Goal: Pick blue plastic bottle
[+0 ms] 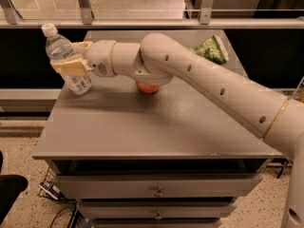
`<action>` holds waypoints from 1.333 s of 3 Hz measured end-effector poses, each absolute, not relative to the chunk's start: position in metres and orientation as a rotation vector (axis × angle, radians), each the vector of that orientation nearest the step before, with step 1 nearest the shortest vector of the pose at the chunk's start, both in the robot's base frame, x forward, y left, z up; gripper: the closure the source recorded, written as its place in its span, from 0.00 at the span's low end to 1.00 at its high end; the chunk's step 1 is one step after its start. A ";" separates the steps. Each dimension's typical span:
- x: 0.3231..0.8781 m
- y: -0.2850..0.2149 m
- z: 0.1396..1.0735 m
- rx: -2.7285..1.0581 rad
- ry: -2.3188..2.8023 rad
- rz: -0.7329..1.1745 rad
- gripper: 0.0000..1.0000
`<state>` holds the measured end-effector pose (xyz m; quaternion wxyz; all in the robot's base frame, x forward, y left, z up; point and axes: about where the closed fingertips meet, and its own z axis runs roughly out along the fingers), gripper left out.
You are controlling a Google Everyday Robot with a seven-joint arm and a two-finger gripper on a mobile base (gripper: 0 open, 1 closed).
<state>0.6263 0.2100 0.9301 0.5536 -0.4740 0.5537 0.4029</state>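
The blue plastic bottle (66,61) is clear with a white cap and a pale label. It is tilted to the left over the table's far left corner, its base at or just above the tabletop (142,127). My gripper (72,57) is shut around the bottle's middle, with one cream finger (71,66) across its front. My white arm (199,80) reaches in from the right across the table.
An orange-red apple (147,87) sits behind my arm, mostly hidden. A green snack bag (211,49) lies at the far right. The grey table has drawers (156,191) below. A railing (152,23) runs behind it.
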 end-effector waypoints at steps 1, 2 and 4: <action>0.625 0.212 0.930 -1.123 1.307 0.955 1.00; 0.625 0.212 0.930 -1.123 1.307 0.955 1.00; 0.626 0.207 0.994 -1.116 1.302 1.053 1.00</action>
